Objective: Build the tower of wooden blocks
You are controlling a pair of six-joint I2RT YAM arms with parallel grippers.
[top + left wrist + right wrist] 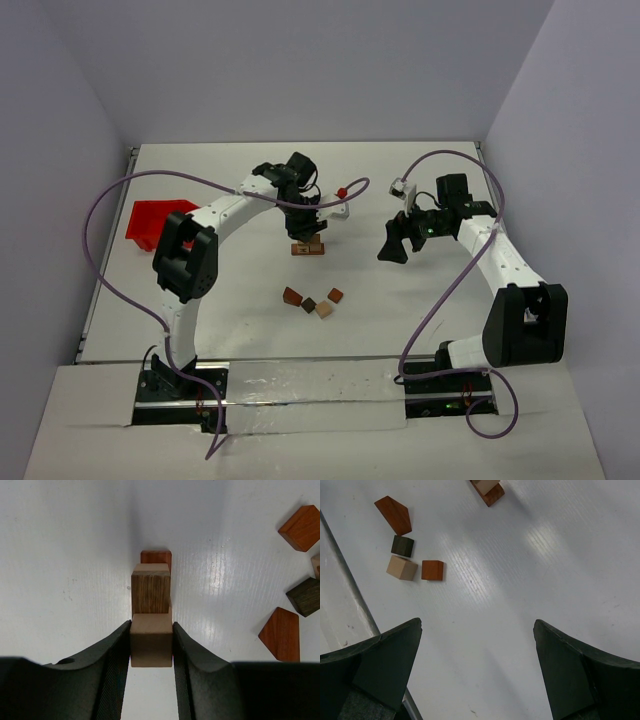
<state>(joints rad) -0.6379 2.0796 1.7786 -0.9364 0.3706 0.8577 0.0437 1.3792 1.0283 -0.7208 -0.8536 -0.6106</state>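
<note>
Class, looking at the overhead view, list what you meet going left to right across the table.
Red bin → wood block tower → right gripper. The left gripper and loose wood blocks overlap the tower, so they are omitted.

No legible text — no labels, numbers.

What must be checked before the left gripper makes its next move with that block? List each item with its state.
1. Left gripper clamps the tan block on both sides: ok.
2. Tan block seated on the wood block tower: cannot tell.
3. Tan block lined up with the tower below it: ok in the left wrist view.
4. Right gripper open and apart from the tower: ok.
5. Loose wood blocks lie apart from the tower: ok.
</note>
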